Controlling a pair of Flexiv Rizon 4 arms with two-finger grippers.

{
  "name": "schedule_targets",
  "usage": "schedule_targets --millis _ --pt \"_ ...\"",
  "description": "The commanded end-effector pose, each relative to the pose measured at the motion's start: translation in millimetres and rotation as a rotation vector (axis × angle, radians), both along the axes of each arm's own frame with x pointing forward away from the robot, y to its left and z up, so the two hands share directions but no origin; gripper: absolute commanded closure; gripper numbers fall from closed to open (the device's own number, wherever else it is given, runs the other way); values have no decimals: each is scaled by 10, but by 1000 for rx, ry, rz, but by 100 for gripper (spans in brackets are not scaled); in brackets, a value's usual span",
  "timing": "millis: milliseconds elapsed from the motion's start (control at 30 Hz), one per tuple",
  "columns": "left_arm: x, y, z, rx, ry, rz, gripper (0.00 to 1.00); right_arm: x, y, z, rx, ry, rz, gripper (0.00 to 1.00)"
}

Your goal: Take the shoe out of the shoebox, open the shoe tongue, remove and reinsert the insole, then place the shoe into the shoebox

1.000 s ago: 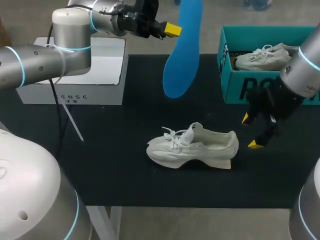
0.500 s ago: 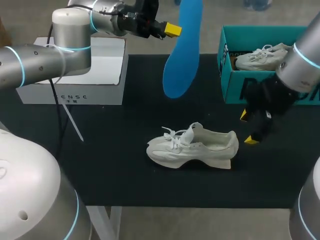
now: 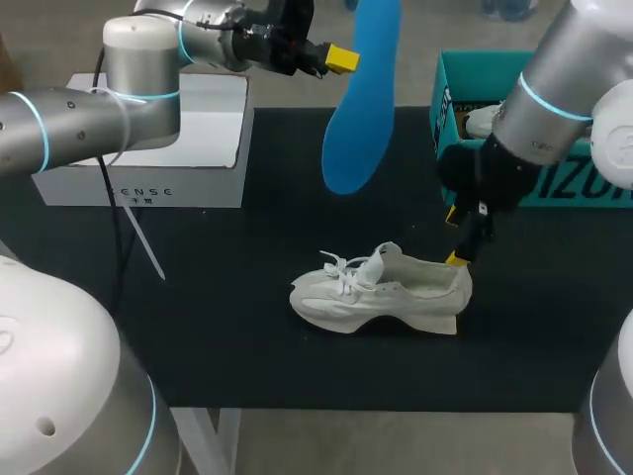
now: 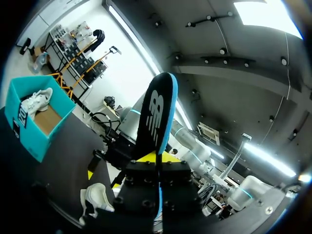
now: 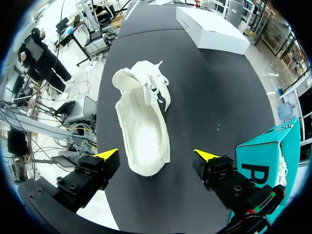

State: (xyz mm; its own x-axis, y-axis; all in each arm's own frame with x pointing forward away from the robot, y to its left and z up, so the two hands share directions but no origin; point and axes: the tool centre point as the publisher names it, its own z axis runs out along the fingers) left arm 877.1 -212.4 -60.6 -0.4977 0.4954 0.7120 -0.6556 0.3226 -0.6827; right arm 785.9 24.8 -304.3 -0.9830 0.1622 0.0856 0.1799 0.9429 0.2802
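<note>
My left hand [image 3: 346,58] is pinching the blue insole [image 3: 361,99] around its middle, clenched on it, and it is hanging over the desk [image 3: 227,327] at about 12 o'clock from the white shoe [image 3: 381,289]. The shoe is lying on its sole near the desk's middle, toe toward 9 o'clock and tongue standing open. The teal shoebox [image 3: 444,109] is sitting at 2 o'clock with a second shoe [image 4: 36,100] inside, and a white box [image 3: 158,139] is resting at 10 o'clock. I am judging the insole to be light, thin and floppy, so it is likely to buckle if pushed. Feeding it in toe-first while something is steadying the shoe looks wiser. The shoe itself seems light, with a soft upper and a stiffer sole, so the heel collar is the firmest place to take hold. My right hand [image 3: 455,236] is released, its fingers spread to either side of the heel. I cannot tell whether one tip is touching it. Since a second ago, that hand has been swinging in from 3 o'clock toward the heel, while the insole and the shoe are staying put.
</note>
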Motion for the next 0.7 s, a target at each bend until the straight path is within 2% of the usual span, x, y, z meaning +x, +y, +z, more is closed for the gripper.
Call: schedule_targets --millis 33,233,400,700 --pt "-4 -4 -4 -1 -1 1 100 122 143 -142 -38 23 9 0" --pt "-4 -4 -4 -1 -1 1 100 119 207 -294 -80 10 5 0" --pt "-4 -4 -4 -1 -1 1 100 119 148 -433 -60 5 -12 0" --pt "-4 -4 -4 -1 -1 1 100 135 187 -597 -67 2 -16 0"
